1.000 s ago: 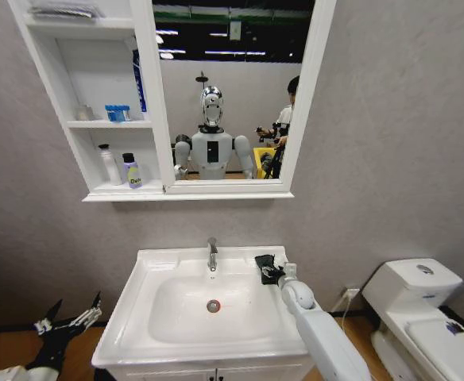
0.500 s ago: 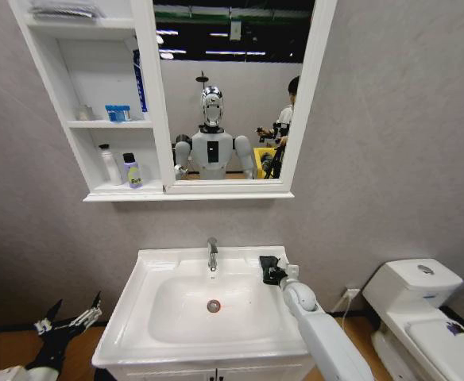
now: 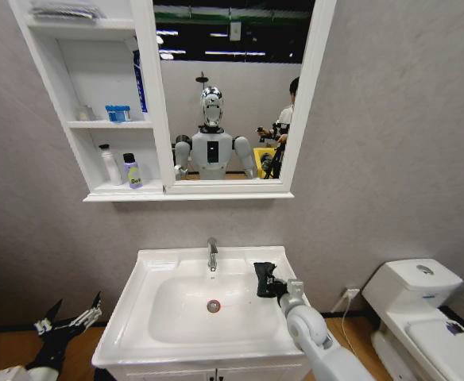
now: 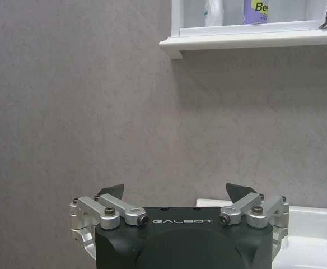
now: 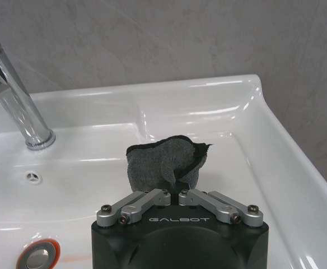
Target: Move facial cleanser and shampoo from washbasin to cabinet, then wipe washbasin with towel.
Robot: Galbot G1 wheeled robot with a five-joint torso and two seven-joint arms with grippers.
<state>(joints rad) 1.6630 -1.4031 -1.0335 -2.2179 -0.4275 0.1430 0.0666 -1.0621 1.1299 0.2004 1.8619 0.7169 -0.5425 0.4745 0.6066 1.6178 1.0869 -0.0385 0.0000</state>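
Far on the left, beside the washbasin, we see our left tool. It is held well above the floor with its fingers spread wide and nothing between them. In the left wrist view the left tool points at the grey wall, and a corner of the washbasin peeks in beside it. Up on the wall is the cabinet, white, with open shelves next to a mirror. On the bottom shelf stand a white bottle and a smaller bottle with a dark cap, close side by side. On the middle shelf sits a little blue box. Below, the washbasin has a shiny tap at the back and a round drain in the middle of the bowl. A bit more to the right, our right tool is over the right side of the bowl, near its back corner. Its fingers are pinched together on the towel, a small dark cloth that bunches up out of the tips. In the right wrist view the towel hangs just over the white inside of the bowl, to the side of the tap. We cannot tell if it touches the bowl. Far right stands a white toilet.
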